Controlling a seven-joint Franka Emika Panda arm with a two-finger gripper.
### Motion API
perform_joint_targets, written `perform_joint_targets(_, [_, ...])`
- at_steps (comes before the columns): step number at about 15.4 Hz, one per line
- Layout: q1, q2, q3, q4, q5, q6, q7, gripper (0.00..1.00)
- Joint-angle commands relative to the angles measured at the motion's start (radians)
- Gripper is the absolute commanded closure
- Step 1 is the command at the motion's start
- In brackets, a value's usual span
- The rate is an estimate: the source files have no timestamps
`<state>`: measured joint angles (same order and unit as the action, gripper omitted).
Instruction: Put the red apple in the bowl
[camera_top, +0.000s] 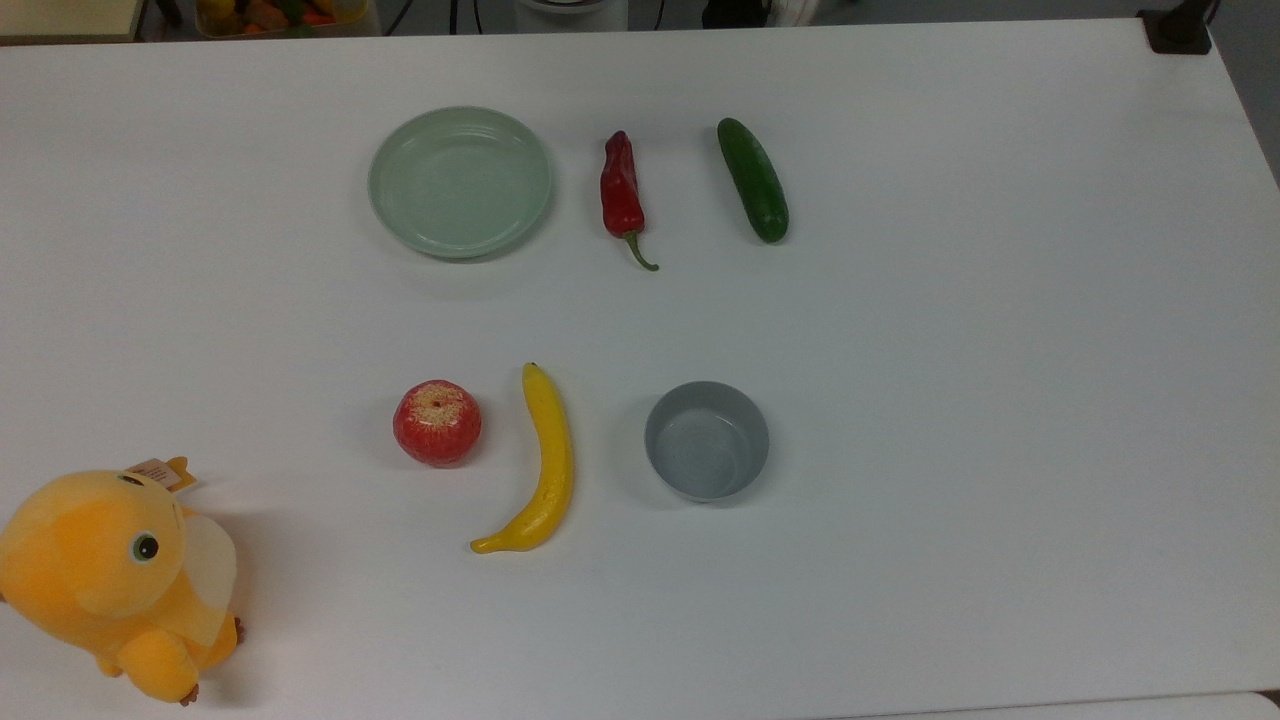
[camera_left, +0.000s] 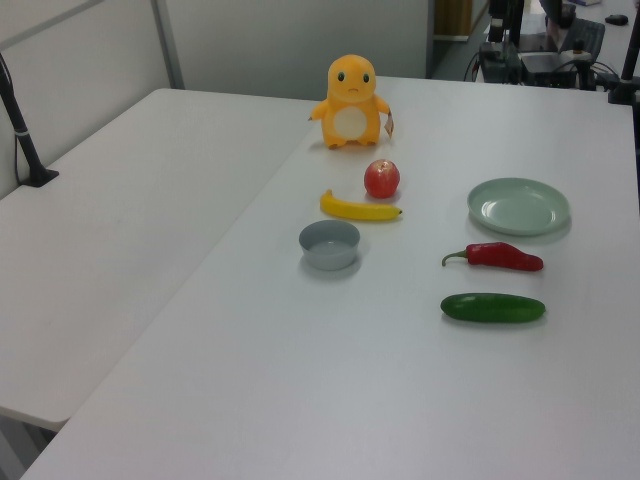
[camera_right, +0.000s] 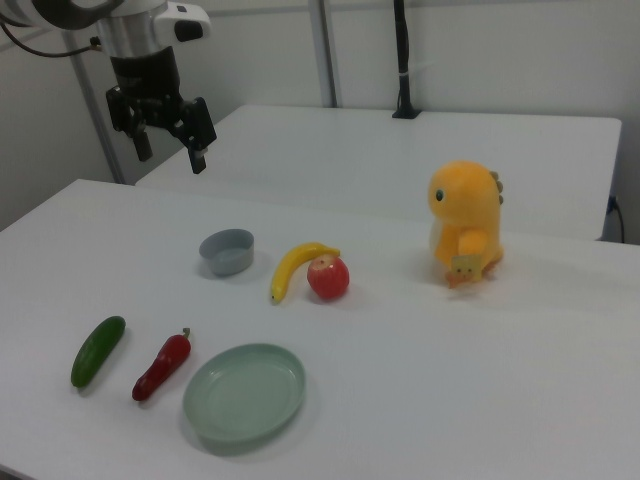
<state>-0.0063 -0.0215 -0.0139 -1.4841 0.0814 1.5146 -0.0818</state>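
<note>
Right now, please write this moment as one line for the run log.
gripper: open, high above table | apple: on table, untouched | banana: between apple and bowl | bowl: empty

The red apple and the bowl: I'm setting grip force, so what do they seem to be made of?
The red apple looks like a moulded plastic or foam replica: painted streaks and a dull, even sheen. The bowl looks like matte grey plastic or melamine, with smooth straight walls and soft reflections, though glazed ceramic can't be ruled out.
</note>
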Motion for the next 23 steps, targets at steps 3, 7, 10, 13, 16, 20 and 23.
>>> perform_joint_targets(3, [0.022,0.005,0.012,-0.035,-0.006,0.038,-0.018,0.0])
perform_joint_targets(7, [0.022,0.009,0.012,-0.036,-0.006,0.044,-0.018,0.0])
perform_joint_targets(10, [0.022,0.018,0.012,-0.035,-0.006,0.044,-0.018,0.0])
perform_joint_targets(13, [0.022,0.023,0.012,-0.035,-0.006,0.044,-0.015,0.0])
perform_joint_targets(16, [0.02,0.041,0.008,-0.035,-0.003,0.044,-0.019,0.0])
perform_joint_targets(20, [0.022,0.074,0.009,-0.03,-0.005,0.055,-0.019,0.0])
perform_joint_targets(23, [0.022,0.104,0.009,-0.032,-0.005,0.133,-0.019,0.0])
